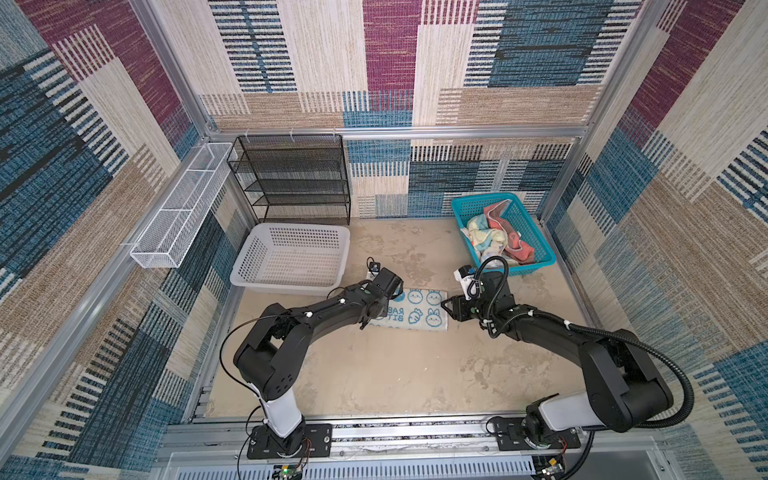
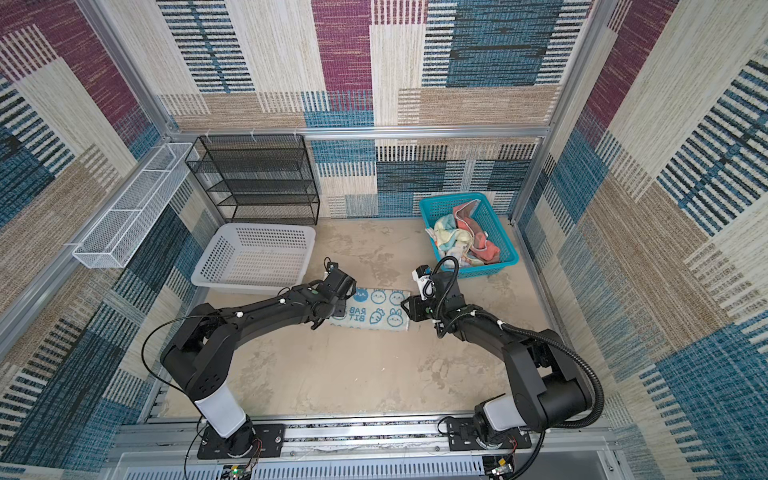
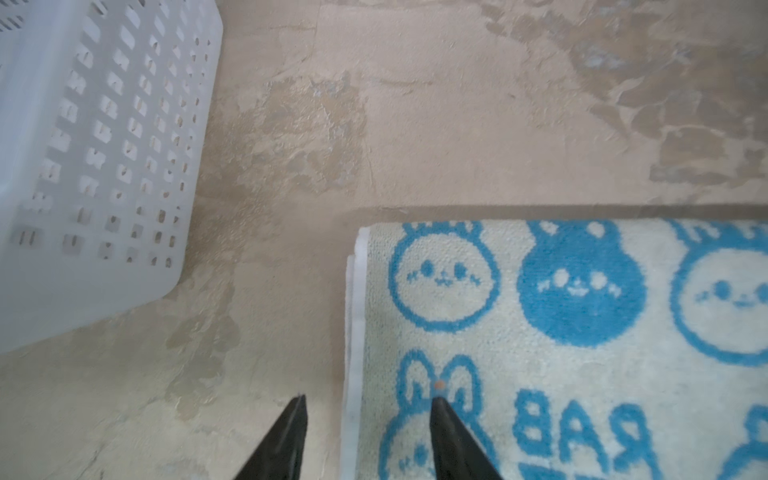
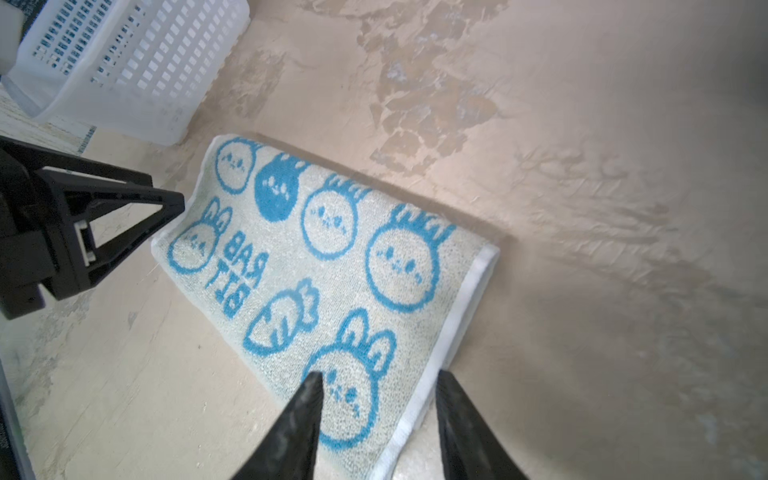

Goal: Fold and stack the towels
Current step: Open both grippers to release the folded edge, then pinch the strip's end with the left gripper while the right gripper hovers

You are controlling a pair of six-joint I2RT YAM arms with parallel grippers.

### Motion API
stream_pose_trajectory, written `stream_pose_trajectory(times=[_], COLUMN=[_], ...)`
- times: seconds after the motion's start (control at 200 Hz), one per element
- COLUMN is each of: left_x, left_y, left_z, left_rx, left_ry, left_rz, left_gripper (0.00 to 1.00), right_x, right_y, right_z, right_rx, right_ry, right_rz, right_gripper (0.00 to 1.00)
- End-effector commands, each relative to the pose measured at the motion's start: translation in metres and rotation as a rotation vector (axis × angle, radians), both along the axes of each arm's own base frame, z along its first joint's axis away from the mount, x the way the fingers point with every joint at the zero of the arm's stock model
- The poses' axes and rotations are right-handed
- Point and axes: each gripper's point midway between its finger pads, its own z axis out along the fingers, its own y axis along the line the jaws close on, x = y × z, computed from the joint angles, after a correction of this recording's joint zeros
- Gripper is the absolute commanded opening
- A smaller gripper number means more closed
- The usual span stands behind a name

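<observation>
Both top views: rabbit towel (image 1: 419,311) lay folded flat on table (image 1: 374,374) between the arms. Other towels (image 1: 494,237) were bunched in teal basket (image 1: 540,262).
Left wrist: left gripper (image 3: 368,401) had jaws apart, straddling the towel's short edge and gripping nothing.
Right wrist: right gripper (image 4: 378,376) did the same at the opposite edge.

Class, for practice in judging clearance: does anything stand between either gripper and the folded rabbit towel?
Nothing visible. The left gripper and right gripper, jaws open, each straddle an end of the rabbit towel.
</observation>
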Motion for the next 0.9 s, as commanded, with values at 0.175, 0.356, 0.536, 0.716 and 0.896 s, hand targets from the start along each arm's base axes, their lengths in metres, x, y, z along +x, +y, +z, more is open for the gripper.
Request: stream_pose_trajectory(times=[0.175,0.356,0.536,0.716,0.896], left_x=[0.000,0.002,0.005,0.000,-0.011], left_y=[-0.009,0.004,0.004,-0.007,-0.014], left_z=[-0.020,-0.028,-0.035,-0.055,-0.069], left_rx=[-0.079,-0.143,-0.209,-0.254,-0.318], left_ry=[0.129,0.150,0.161,0.224,0.262], left_rz=[-0.001,0.040,0.027,0.003,0.004], left_gripper=[0.56,0.66,0.75,0.66,0.56], right_x=[0.004,0.005,0.007,0.008,0.007], right_y=[0.018,0.029,0.033,0.034,0.037], right_z=[-0.003,-0.013,-0.031,-0.040,-0.048], right_rx=[0.088,0.090,0.080,0.081,0.094], right_ry=[0.047,0.065,0.107,0.131,0.157], right_rz=[0.016,0.042,0.049,0.045,0.055], right_gripper=[0.46,0.46,0.46,0.46,0.45])
